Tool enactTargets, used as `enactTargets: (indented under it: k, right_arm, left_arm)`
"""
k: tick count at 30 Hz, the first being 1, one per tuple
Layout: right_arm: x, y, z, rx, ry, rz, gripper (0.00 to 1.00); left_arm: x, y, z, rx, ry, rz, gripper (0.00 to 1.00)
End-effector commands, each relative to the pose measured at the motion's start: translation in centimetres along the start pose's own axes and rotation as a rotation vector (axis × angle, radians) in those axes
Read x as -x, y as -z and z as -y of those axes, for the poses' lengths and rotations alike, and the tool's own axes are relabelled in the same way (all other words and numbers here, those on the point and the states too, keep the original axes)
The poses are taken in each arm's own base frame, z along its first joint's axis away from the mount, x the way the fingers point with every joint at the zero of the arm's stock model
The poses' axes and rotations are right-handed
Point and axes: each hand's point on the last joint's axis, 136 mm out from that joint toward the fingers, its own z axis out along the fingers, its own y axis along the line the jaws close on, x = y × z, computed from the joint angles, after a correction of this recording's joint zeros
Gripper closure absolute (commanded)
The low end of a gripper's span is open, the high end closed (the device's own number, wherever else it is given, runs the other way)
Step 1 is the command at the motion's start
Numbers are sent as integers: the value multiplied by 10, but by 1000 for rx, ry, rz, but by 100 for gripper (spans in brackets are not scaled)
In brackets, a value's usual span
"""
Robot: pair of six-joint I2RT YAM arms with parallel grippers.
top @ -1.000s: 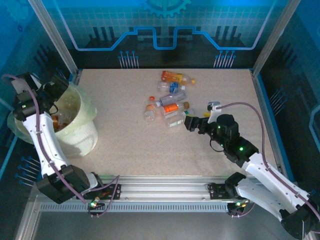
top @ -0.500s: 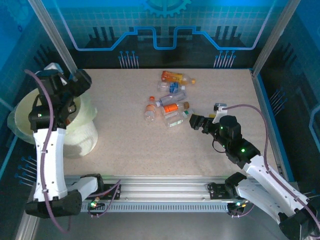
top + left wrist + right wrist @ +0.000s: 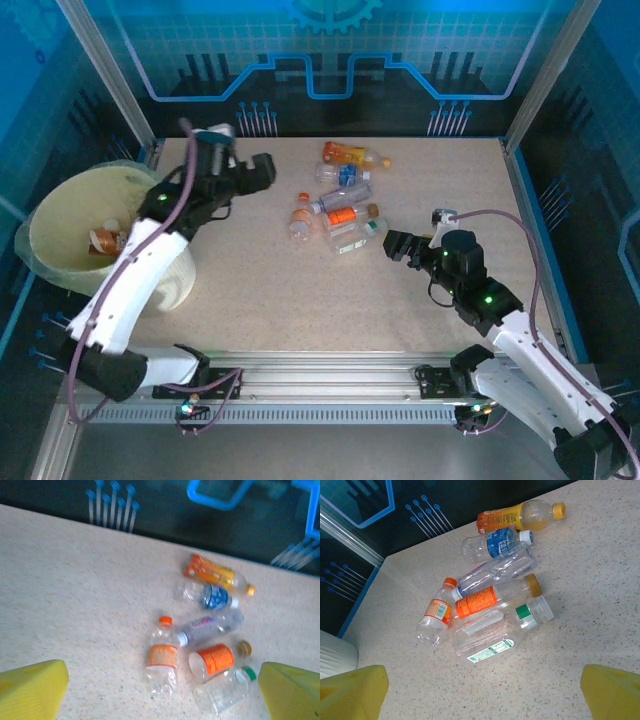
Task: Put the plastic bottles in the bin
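Several plastic bottles lie in a loose cluster on the speckled table, far centre. Nearest the arms are a crushed green-banded one and an orange-labelled one with a brown cap. A small orange-capped bottle lies at the cluster's left. The bin, a pale yellow bucket, stands far left with some bottles inside. My left gripper hangs open between bin and cluster, holding nothing. My right gripper is open and empty, just right of the green-banded bottle.
An empty orange-labelled drink bottle and a blue-labelled one lie at the cluster's far side, near the dark back wall. Metal frame posts stand at the back corners. Bare tabletop stretches between bin and bottles.
My left arm has swung from over the bin rightwards onto the table, towards the bottles. My right gripper has drawn back slightly to the right, still open.
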Motion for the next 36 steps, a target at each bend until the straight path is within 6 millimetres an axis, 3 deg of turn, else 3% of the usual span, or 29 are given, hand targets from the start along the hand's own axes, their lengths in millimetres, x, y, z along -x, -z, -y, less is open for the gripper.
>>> enactTargets:
  k: [1,8,15,18,29,36]
  right_arm:
    - [9,9,-10,44,-18,9,0]
    - [5,12,-20,97,8,-21,0]
    - [-5,6,-46,209,24,-139,0]
    - [-8,3,-52,215,42,-190,0]
    - [-8,6,-55,220,56,-214,0]
    - [-12,11,-51,209,55,-213,0]
  left_arm:
    - [-21,-28,10,2,-12,-53,1]
    - [-91,-96,25,-48,-29,-327,1]
    - [-133,-146,29,-52,-85,-495,1]
    - [-143,-163,35,-96,-116,-527,1]
    - [-174,-217,16,-82,-108,-597,6]
    - [-185,-242,11,-130,-44,-643,19]
